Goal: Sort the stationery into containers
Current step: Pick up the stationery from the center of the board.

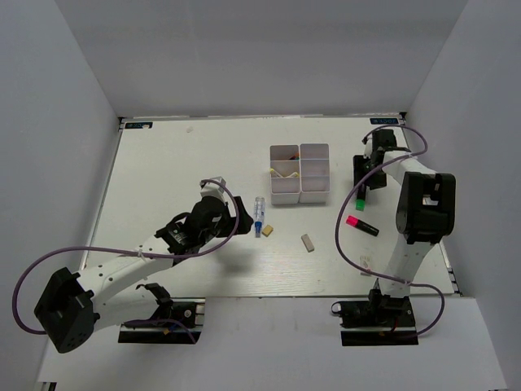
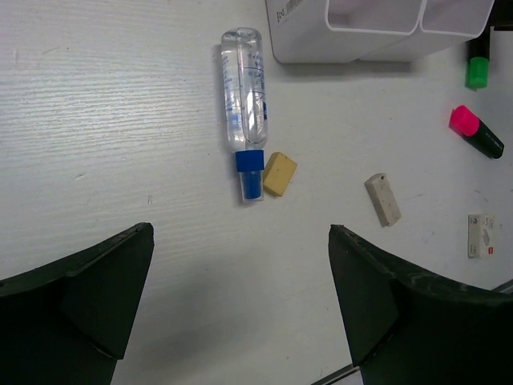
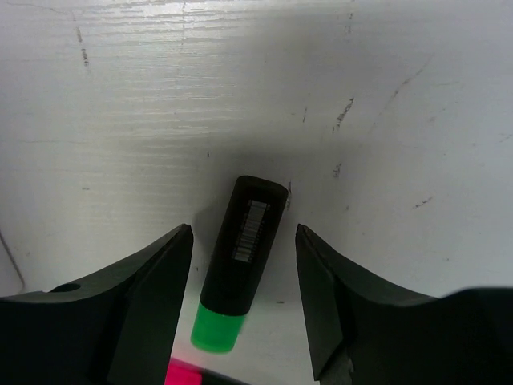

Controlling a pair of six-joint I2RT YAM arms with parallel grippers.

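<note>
- Top view: white organiser tray [image 1: 300,200] sits mid-table, far side, w/ pale bits in its left cells.
- The right gripper [image 1: 364,186] hangs just right of the tray, over the green marker [image 1: 360,204]. The pink highlighter [image 1: 361,225] lies just nearer.
- The left gripper [image 1: 232,218] is near the blue-white tube [image 1: 259,215], not touching. The tan eraser [image 1: 268,230] and grey eraser [image 1: 308,242] are loose on the table.
- Left wrist: jaws spread wide, nothing btwn them. The tube lies ahead, blue cap toward the camera, w/ the tan eraser just beside the cap, maybe touching. The tray corner is beyond it.
- Right wrist: jaws open and straddling the marker's black barrel, a small gap each side, no contact visible. The green end points toward the camera, and a pink edge shows at the bottom of the frame.
- Step in hand, as I read it: right arm picks up the green marker.
- To do it well:
  - Drop straight down, keeping the barrel centred.
  - Close across the black body, not the green end. It's round, so an off-centre pinch could roll or squirt it out.
  - Keep clear of the highlighter.
  - Lift clean, then tip it end-first into a free cell. It looks longer than a cell, so expect it to lean.
</note>
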